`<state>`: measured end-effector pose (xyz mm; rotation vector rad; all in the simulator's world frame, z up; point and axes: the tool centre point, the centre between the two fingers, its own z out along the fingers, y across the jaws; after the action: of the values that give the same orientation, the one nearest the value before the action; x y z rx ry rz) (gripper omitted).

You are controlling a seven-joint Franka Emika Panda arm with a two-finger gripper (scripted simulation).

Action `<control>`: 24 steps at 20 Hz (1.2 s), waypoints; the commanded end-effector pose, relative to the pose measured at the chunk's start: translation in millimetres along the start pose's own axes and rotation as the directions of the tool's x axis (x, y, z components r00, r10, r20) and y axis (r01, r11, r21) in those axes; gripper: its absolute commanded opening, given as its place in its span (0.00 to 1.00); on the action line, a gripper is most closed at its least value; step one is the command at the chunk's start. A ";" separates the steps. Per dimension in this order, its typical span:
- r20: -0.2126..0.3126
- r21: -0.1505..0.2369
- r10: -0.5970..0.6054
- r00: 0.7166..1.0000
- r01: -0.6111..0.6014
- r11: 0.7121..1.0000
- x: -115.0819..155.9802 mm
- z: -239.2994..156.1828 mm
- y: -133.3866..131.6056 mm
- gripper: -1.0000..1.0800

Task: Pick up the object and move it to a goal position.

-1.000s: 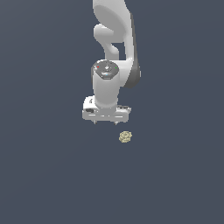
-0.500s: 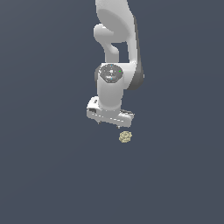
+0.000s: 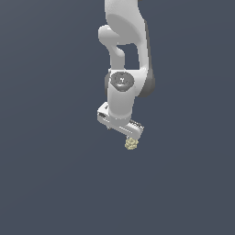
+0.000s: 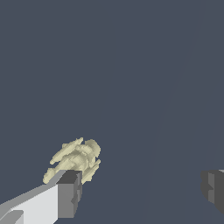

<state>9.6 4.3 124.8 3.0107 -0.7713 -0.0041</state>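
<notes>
Fingers [image 4: 68, 192] of the gripper [image 3: 121, 130] are standing wide apart, gripping nothing. One fingertip is nearly touching the object [image 4: 74, 159], a pale clump lying on the floor at the exterior view's right end of the hand, off-centre of the gap.

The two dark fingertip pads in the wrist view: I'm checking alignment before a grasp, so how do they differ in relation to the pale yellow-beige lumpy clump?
One dark grey fingertip pad sits right at the pale yellow-beige lumpy clump, overlapping its edge in the wrist view; the other dark pad stands far off, with bare floor between. The first shows its white finger body, while the second is cut by the frame. Both are dark, blocky and level, so the white tool is open and off-centre.
</notes>
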 end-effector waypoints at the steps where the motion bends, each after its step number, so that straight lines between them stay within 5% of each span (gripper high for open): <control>1: 0.001 0.003 0.066 0.998 -0.066 0.998 -1.4 2.5 -4.9 0.96; 12: 0.010 0.012 0.339 0.941 -0.340 0.941 -7.9 13.1 -26.0 0.96; 24: 0.021 0.016 0.607 0.795 -0.607 0.794 -15.8 24.4 -48.6 0.96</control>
<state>18.4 50.7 100.1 2.6590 -1.6559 -0.0003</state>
